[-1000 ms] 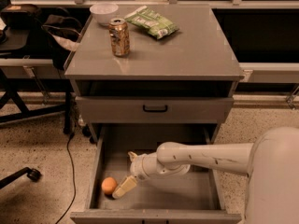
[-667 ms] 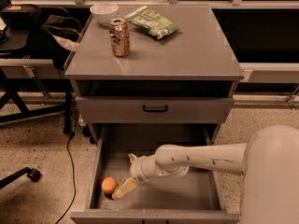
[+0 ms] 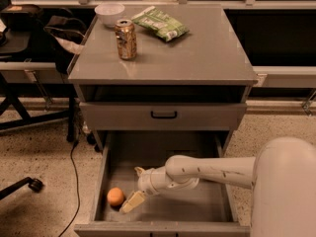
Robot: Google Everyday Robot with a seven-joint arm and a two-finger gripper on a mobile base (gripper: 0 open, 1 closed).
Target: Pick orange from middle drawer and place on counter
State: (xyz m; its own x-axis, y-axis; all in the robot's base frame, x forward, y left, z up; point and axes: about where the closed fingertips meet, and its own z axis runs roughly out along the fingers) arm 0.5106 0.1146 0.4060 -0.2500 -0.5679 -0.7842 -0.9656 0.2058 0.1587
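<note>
The small, smooth, round orange (image 3: 115, 196) lies on the floor of the deep grey metal middle drawer (image 3: 197, 207). The drawer is pulled out beneath the front edge of the flat grey worktop (image 3: 197, 58), and the fruit sits below its front-left corner. The cream two-finger end effector (image 3: 132, 190) hangs inside the drawer, spread open and holding nothing. The orange is just beside its lower finger, on the side of the drawer's left wall. Being round, it favours no grasp axis.

single cam, high on robot side, tilted down, mid range: counter (image 3: 197, 58) up top, middle drawer (image 3: 163, 147) at bottom, gripper (image 3: 136, 187) inside it, arm (image 3: 217, 169) entering lower right
</note>
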